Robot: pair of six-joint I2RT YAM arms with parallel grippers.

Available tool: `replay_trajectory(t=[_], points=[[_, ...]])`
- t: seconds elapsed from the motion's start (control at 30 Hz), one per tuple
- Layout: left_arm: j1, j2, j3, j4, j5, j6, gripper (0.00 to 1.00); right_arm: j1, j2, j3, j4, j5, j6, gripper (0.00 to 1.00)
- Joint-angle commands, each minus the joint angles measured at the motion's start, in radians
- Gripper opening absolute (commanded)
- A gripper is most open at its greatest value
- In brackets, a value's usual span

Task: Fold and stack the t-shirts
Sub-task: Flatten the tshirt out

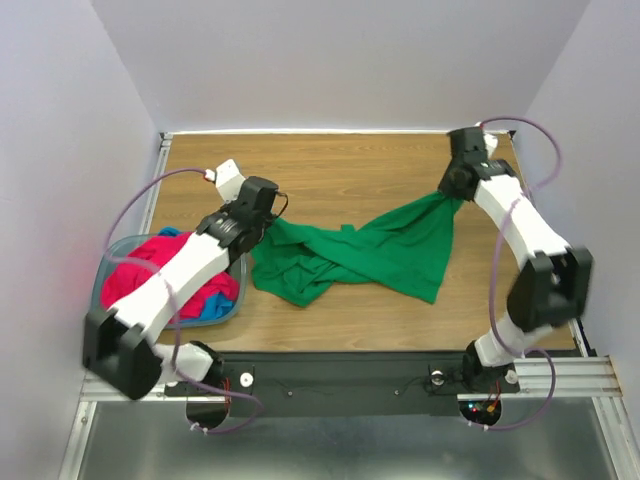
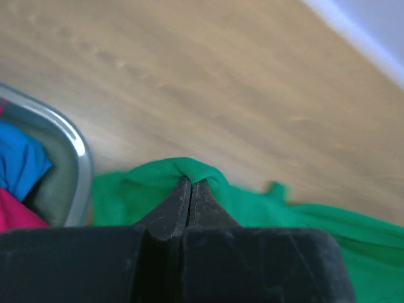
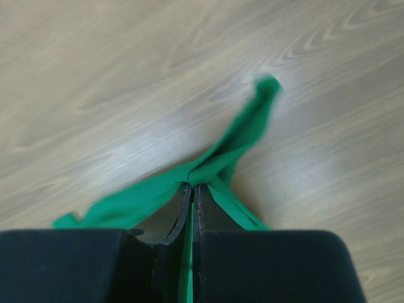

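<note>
Arms [image 1: 190, 265] [image 1: 525, 225] spread apart, pincers [image 2: 190, 183] [image 3: 191, 187] clamping green t-shirt [image 1: 390, 250]

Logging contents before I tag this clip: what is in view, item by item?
green shirt: 1, green, crumpled mid-table, pulled out between both arms
pink shirt: 1, pink-red, in the basket
blue shirt: 1, blue, in the basket beside the pink shirt
basket: 1, grey-blue, left side of the table
table: 1, wood-grain
left arm: 1, white and black, over the basket, jaws shut on the green shirt
right arm: 1, white and black, far right, jaws shut on the green shirt
</note>
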Motion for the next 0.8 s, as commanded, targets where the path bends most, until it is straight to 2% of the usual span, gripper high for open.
replay_trajectory(t=[0.0,0.03,0.07,0.17,0.3,0.33,0.4,0.43,0.53,0.63,0.77], points=[[0.086,0.139,-0.027,0.112,0.213,0.048,0.00,-0.009,0.174,0.140,0.074,0.023,-0.084,0.20],[0.086,0.156,-0.018,0.138,0.237,0.069,0.00,-0.009,0.191,0.162,0.071,0.000,-0.090,0.38],[0.086,0.171,-0.022,0.155,0.260,0.078,0.00,-0.010,0.185,0.167,0.067,-0.015,-0.092,0.65],[0.086,0.166,-0.047,0.182,0.292,0.079,0.00,-0.009,0.111,0.066,0.068,-0.040,-0.067,1.00],[0.086,0.113,-0.102,0.185,0.287,0.071,0.00,-0.009,-0.094,-0.133,0.059,-0.102,-0.005,1.00],[0.086,0.088,-0.126,0.192,0.295,0.069,0.00,-0.009,-0.193,-0.260,0.056,-0.162,0.014,1.00],[0.086,0.054,-0.146,0.196,0.310,0.068,0.00,-0.009,-0.283,-0.435,0.044,-0.218,0.058,1.00],[0.086,0.046,-0.166,0.196,0.313,0.068,0.00,-0.009,-0.352,-0.482,0.032,-0.250,0.075,1.00],[0.086,0.014,-0.197,0.195,0.321,0.068,0.00,-0.009,-0.435,-0.626,-0.034,-0.276,0.141,1.00],[0.086,-0.011,-0.221,0.199,0.326,0.066,0.00,-0.009,-0.512,-0.738,-0.064,-0.391,0.195,1.00],[0.084,-0.022,-0.232,0.195,0.321,0.066,0.00,-0.009,-0.538,-0.800,-0.073,-0.419,0.224,1.00]])
